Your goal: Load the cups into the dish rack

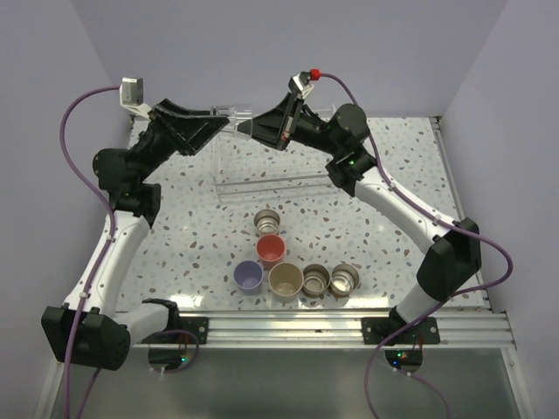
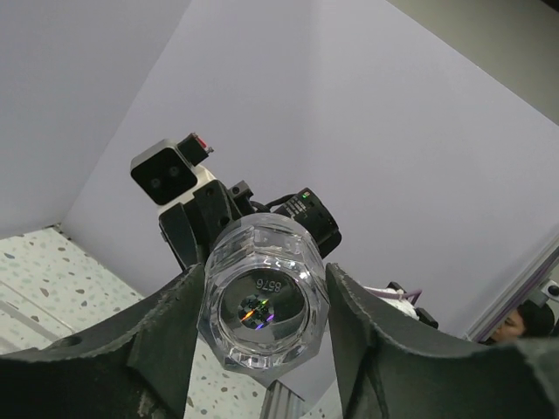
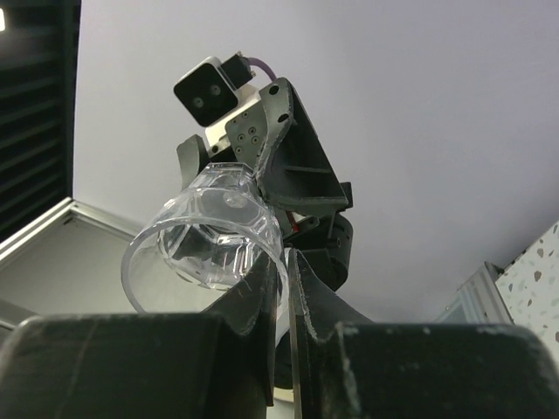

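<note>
The right gripper pinches the rim of the clear cup. The left gripper has its jaws around the cup's bottom; I cannot tell if they squeeze. Below the jaws, the dish rack holds no cup yet. Six cups wait on the table.

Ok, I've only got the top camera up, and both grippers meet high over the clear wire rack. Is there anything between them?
Observer: Yes. The left wrist view shows a tiny clear faceted cup, with its base facing that camera.
Operator: Which arm has it?
Observer: In the right wrist view, the right gripper pinches the cup's rim wall, with its jaws closed on it.
Operator: And the left one?
Observer: The left gripper straddles the cup's base, with a jaw close on each side. I cannot tell whether it grips yet.
</note>
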You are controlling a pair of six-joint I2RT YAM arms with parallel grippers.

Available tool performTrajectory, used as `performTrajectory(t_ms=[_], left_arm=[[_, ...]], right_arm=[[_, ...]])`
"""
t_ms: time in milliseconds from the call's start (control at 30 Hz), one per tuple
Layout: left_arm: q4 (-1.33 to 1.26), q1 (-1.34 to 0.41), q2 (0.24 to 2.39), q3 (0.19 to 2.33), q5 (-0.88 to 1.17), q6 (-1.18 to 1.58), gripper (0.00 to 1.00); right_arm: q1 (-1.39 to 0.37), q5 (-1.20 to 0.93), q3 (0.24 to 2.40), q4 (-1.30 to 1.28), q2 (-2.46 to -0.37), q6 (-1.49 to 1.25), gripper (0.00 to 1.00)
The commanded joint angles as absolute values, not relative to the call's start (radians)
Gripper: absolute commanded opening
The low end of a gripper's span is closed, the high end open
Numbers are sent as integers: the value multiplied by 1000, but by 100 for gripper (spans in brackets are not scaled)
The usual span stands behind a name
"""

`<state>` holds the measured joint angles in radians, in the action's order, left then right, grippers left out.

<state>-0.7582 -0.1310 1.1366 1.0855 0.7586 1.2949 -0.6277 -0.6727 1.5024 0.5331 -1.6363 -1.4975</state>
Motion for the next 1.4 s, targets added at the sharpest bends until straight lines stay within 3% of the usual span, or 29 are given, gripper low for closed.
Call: performTrajectory(t_ms=[0,167,200,267,533,633,667,767,967,1133,1367], left_arm=[[-778,-141,1120,1091,776,1279,56],[-752,-141,1121,1097,787,1270,24],[-735,-141,1121,1098,788,1267,10],[-709,-141,1121,1109,787,1246,0],[-451,-141,1126,1193,787,1088,0],[-405,-140,1132,1219,781,1059,0],[-400,-140,1134,1224,781,1055,0],[-382,-138,1138,1236,773,1037,0],[-269,-130,1172,1302,749,957,0],[-141,-129,1218,1370,723,853,0],[119,-129,1394,1605,680,640,0]], right_arm=[[-629,-650,1514,538,-1634,-1470,0],[-630,-637,1511,541,-1637,-1473,0],[-630,-637,1511,541,-1638,-1474,0],[-629,-635,1506,538,-1637,-1474,0],[-623,-646,1494,388,-1631,-1390,1],[-615,-632,1480,330,-1615,-1352,21],[-614,-629,1467,325,-1614,-1347,46],[-606,-629,1454,304,-1608,-1335,67],[-575,-640,1457,181,-1579,-1223,69],[-502,-606,1427,-87,-1503,-1030,70],[-391,-592,1327,-256,-1375,-901,70]])
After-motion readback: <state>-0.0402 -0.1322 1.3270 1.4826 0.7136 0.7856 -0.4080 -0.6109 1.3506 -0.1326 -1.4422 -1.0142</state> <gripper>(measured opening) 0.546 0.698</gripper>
